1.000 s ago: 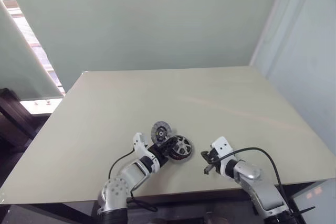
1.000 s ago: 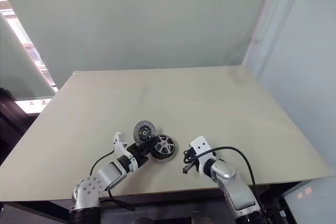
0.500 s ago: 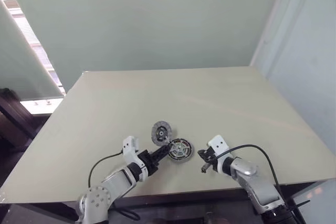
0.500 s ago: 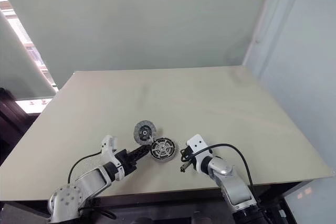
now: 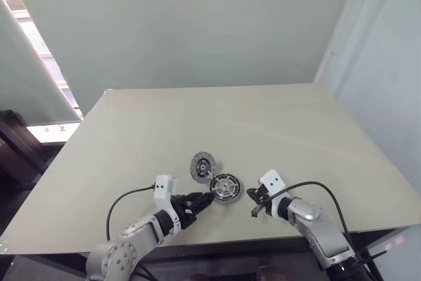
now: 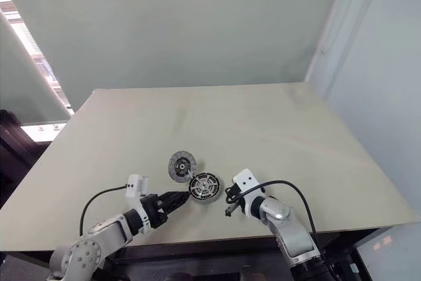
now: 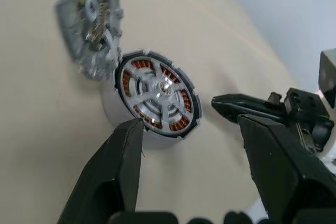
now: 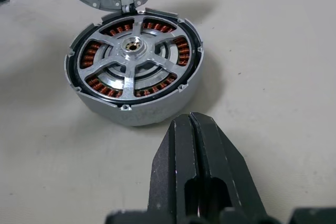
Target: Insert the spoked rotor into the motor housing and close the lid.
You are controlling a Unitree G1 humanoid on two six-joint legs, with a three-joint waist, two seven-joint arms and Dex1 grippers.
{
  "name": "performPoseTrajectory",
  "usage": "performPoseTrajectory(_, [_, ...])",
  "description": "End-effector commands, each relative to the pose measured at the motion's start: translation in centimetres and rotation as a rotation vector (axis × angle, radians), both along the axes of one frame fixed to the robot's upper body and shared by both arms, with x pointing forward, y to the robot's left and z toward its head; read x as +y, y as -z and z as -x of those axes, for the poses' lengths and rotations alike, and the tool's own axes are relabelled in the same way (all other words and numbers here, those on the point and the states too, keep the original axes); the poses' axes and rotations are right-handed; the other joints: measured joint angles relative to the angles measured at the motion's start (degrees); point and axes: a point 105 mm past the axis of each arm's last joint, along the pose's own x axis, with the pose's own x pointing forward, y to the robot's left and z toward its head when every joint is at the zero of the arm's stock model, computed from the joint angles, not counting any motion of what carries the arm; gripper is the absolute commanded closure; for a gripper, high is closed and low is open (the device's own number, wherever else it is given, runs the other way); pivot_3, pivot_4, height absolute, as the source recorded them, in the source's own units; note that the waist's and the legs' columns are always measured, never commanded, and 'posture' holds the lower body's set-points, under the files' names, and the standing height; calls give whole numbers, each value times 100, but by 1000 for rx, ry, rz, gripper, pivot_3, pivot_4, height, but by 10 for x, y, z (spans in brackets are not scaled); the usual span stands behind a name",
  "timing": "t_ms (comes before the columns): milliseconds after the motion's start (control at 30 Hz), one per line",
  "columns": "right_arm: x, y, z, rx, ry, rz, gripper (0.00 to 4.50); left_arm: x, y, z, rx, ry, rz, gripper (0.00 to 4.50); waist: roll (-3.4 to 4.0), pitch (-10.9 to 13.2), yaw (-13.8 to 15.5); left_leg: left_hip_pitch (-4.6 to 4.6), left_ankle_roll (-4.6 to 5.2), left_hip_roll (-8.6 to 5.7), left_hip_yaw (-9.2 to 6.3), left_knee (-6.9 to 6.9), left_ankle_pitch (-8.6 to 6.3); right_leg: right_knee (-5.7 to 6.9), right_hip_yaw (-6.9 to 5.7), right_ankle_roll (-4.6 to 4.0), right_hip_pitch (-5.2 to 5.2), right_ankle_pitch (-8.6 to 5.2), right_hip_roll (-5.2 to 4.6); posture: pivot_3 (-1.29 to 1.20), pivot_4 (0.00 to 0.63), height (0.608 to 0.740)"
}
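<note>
Two robot arms are reaching over a wide beige table (image 5: 276,123), the biggest thing here, its far edge lying toward twelve o'clock. Left claw (image 5: 199,201) is hovering at about eight o'clock from the motor housing (image 5: 225,188), its fingers (image 7: 122,166) spread apart and gripping nothing, clear of the housing wall. Right claw (image 5: 254,212) is sitting at about four o'clock from the housing, near it but apart, its jaws pressed fully together and empty. Motor housing is resting flat on the table near the front edge, between the two claws. Spoked rotor (image 8: 134,52) is already lying inside it, silver spokes showing over the copper windings. Lid (image 5: 202,166) is lying on the table at eleven o'clock from the housing, its rim touching the housing's rim, not yet closed over it.
</note>
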Motion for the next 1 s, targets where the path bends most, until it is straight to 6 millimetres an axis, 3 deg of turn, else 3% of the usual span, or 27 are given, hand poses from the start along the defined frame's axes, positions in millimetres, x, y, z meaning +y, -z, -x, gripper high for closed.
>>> performPoseTrajectory(33, [1,-12,-3,-50,0,-17,4500,-10,-14,-12,-84,22,26,2740,-1,0,-2,0,0,0,0,1,0,0,0,0,0,0,0,0,0,740])
performPoseTrajectory(200, [-2,-12,-2,-51,16,-16,4500,-22,-14,-20,-102,52,37,4479,0,-1,-5,1,2,1,2,-1,0,1,1,1,-1,0,2,0,0,740])
performPoseTrajectory(600, [-7,-13,-1,-64,42,-8,4500,-28,-9,-32,-178,35,-15,4479,0,-1,-2,1,2,1,0,7,1,1,-1,1,3,0,2,0,0,740])
performPoseTrajectory(800, [-8,-13,-1,-68,48,-7,4500,-33,-8,-25,-144,101,45,4479,0,-1,-5,0,3,0,0,3,0,1,0,1,1,1,2,0,0,740])
performPoseTrajectory(1000, [-9,-14,-3,-73,46,-1,4500,-24,-13,-20,-138,105,83,2564,0,-1,-3,0,3,1,0,0,0,1,0,1,0,1,2,0,0,740])
